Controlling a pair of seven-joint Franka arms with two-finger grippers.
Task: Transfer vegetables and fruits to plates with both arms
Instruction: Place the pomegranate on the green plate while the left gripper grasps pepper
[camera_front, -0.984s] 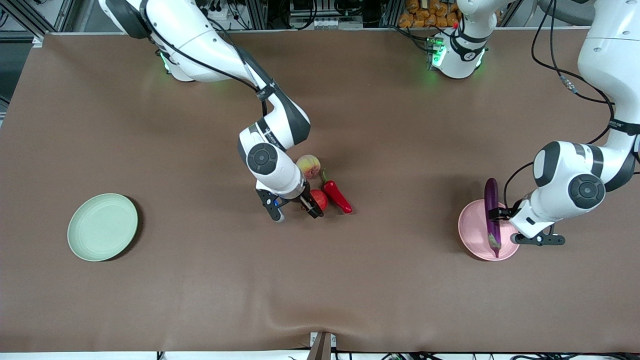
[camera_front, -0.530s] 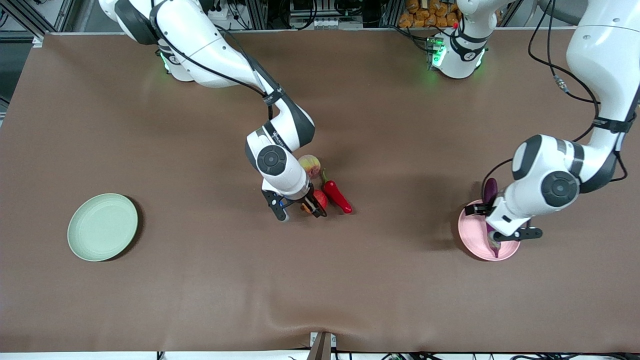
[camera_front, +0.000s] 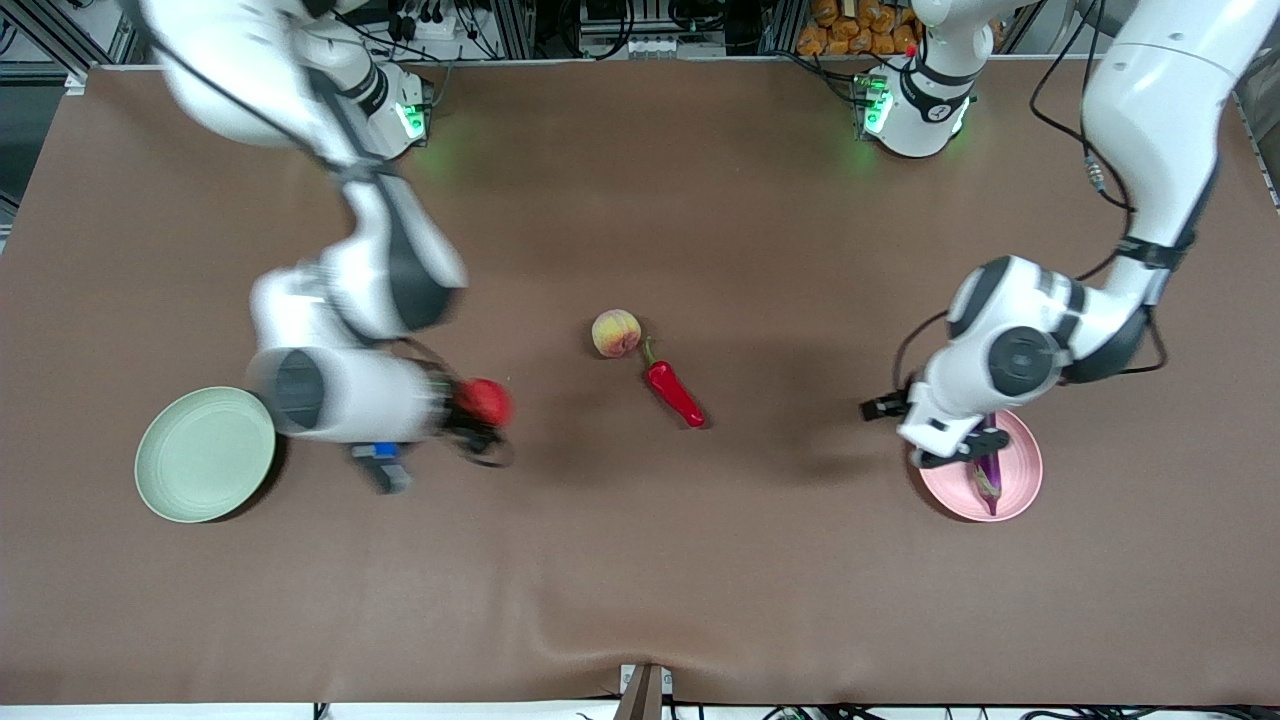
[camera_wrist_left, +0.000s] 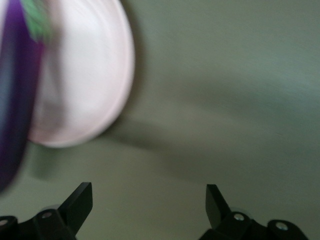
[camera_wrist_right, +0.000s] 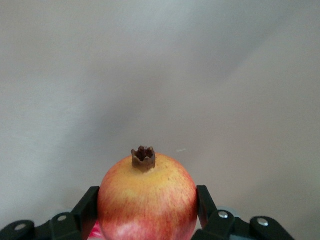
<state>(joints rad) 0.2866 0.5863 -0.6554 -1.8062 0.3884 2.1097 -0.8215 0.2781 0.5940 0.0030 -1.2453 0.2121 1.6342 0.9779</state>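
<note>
My right gripper (camera_front: 478, 425) is shut on the round red fruit with yellowish patches (camera_front: 487, 402) and holds it above the table, between the pale green plate (camera_front: 205, 455) and the table's middle. In the right wrist view the fruit (camera_wrist_right: 146, 200) fills the gap between the fingers (camera_wrist_right: 86, 205). The peach (camera_front: 616, 333) and the red chili (camera_front: 675, 392) lie together at mid-table. The purple eggplant (camera_front: 985, 478) lies in the pink plate (camera_front: 1020, 485). My left gripper (camera_front: 925, 435) is open and empty over that plate's edge. The left wrist view shows the plate (camera_wrist_left: 85, 75) and the eggplant (camera_wrist_left: 15, 100).
The brown mat (camera_front: 640, 560) covers the whole table. The green plate sits toward the right arm's end and the pink plate toward the left arm's end. Both arm bases stand along the table edge farthest from the front camera.
My right gripper lifted the red fruit from beside the chili and carried it toward the green plate. My left gripper drew away from the eggplant in the pink plate, toward mid-table.
</note>
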